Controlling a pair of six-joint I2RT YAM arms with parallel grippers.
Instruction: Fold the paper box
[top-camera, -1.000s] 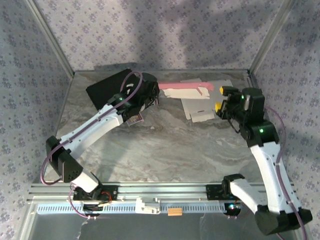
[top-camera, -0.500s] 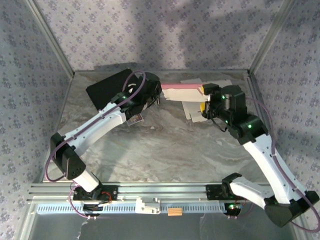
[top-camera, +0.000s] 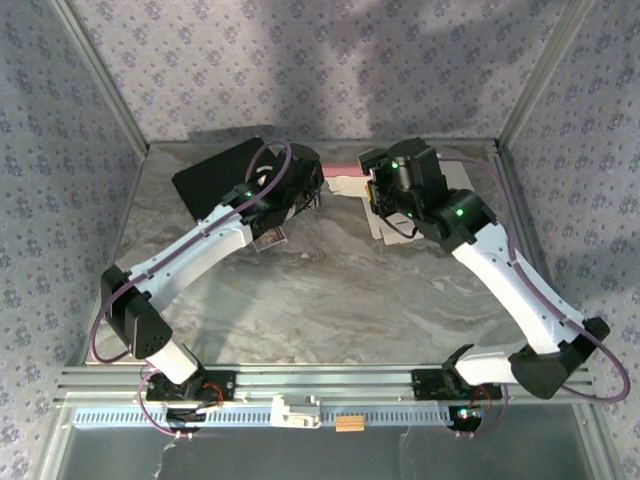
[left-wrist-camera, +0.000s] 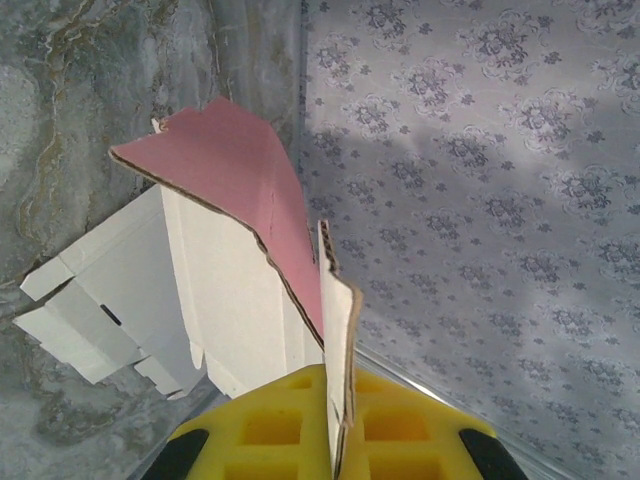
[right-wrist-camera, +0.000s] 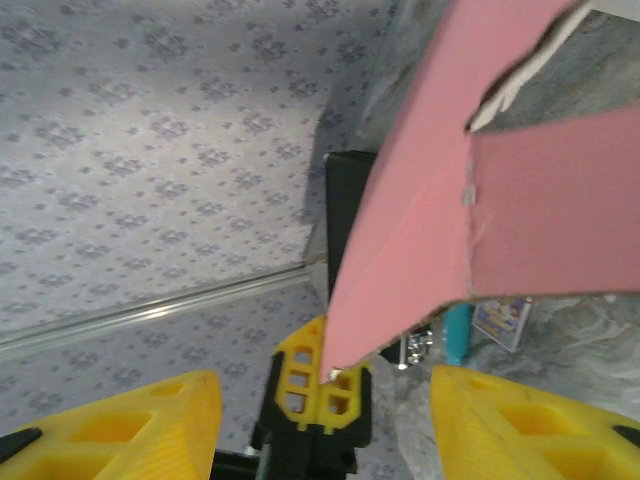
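The box (top-camera: 348, 186) lies at the far middle of the desk (top-camera: 330, 290), its long axis running left to right between the two grippers. Its pink panel is raised off the surface, while a separate piece of white cardboard rests flat on the desk on the right arm's side.

The left gripper (top-camera: 308, 192) has the box's left end. The left wrist view shows the fingers (left-wrist-camera: 260, 430) pressed together on a thin cardboard edge, with the pink panel (left-wrist-camera: 230, 170) rising away from them and the separate white piece spread on the marble beyond.

The right gripper (top-camera: 378, 188) sits at the other end, facing back along the panel towards the left arm. Its fingers (right-wrist-camera: 140, 420) stand wide apart, holding nothing. The pink panel (right-wrist-camera: 520, 200) sweeps across above the gap. Whether it already sits within their reach I cannot tell.

The right arm is the free one and nearest the unheld end, so the next move probably falls to it: closing on the panel or pushing it over along a crease, against the left arm's hold.

The top view gives the layout but hides both grips behind the wrists. The right wrist view alone shows the left gripper (right-wrist-camera: 322, 385) head-on, pinching the panel's corner.
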